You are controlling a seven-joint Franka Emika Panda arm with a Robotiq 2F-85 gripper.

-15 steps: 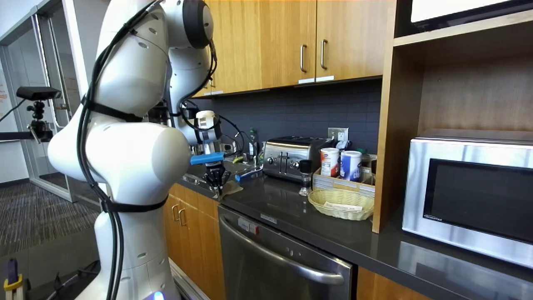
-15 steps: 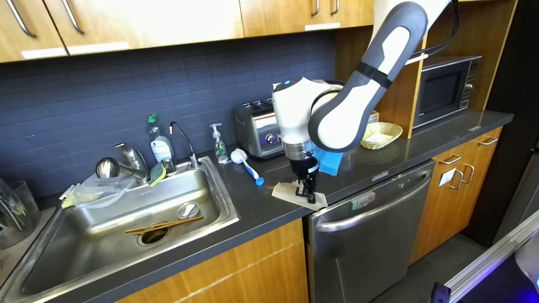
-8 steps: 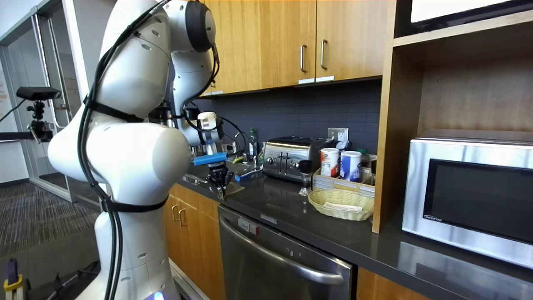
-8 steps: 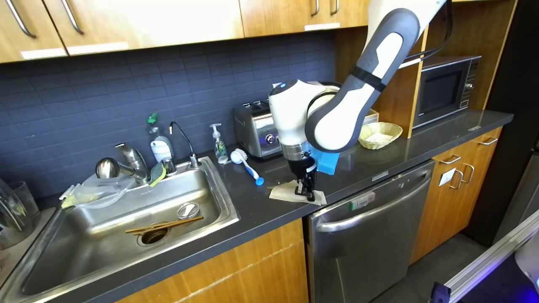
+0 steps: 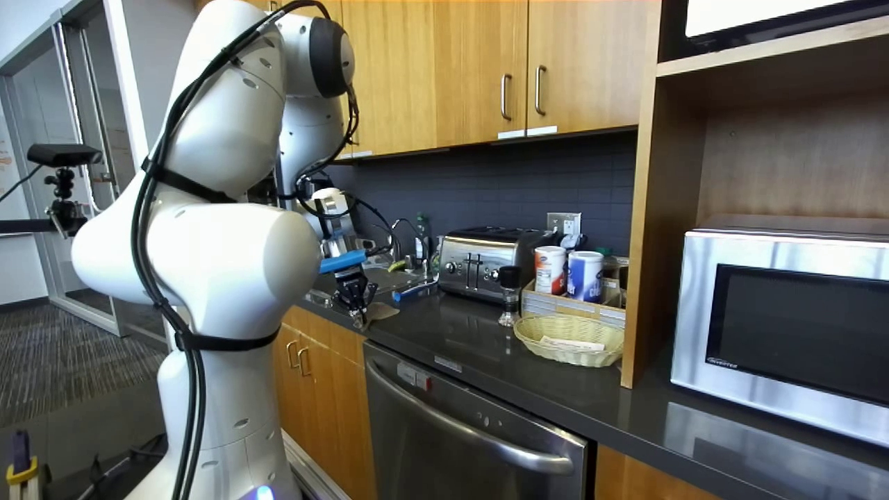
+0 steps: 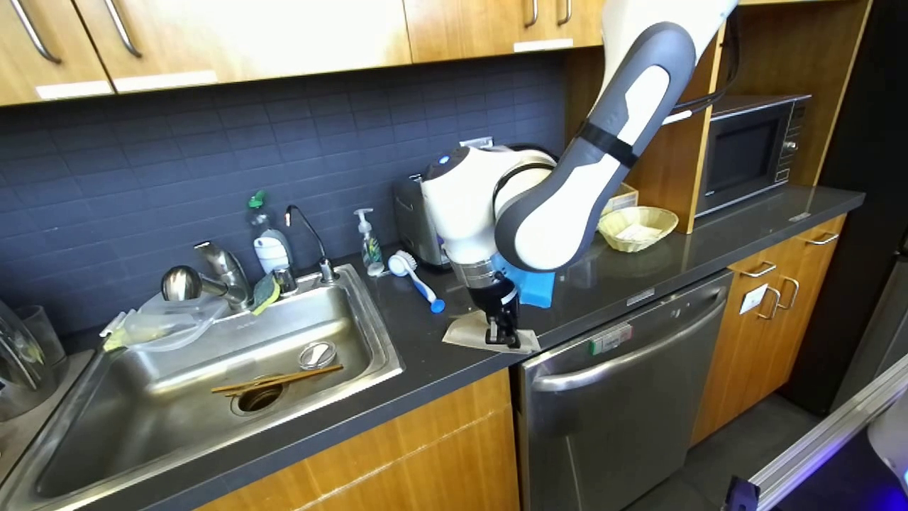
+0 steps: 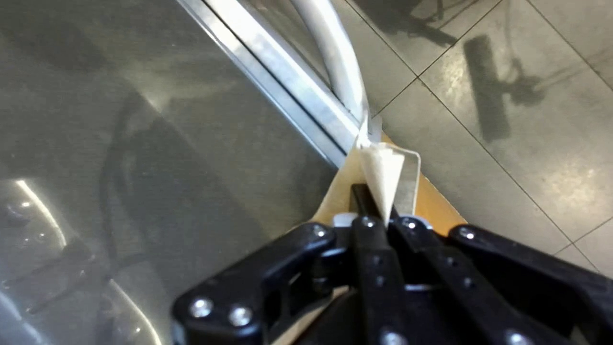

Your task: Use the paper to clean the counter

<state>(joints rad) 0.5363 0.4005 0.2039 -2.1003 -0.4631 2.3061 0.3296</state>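
My gripper (image 7: 378,203): jaws nearly together, pinching a fold of the paper (image 7: 382,165). Paper, tan, one: I see the remainder lying on the counter (image 6: 425,358) near its front edge, by the top corner of the dishwasher (image 6: 603,419). Brush (image 6: 420,283), blue and white: handle end near the paper. Toaster (image 6: 415,221): partly behind my arm (image 6: 557,227) in an exterior view. Wicker basket (image 5: 569,355): well apart, by the wooden shelf unit (image 5: 642,208).
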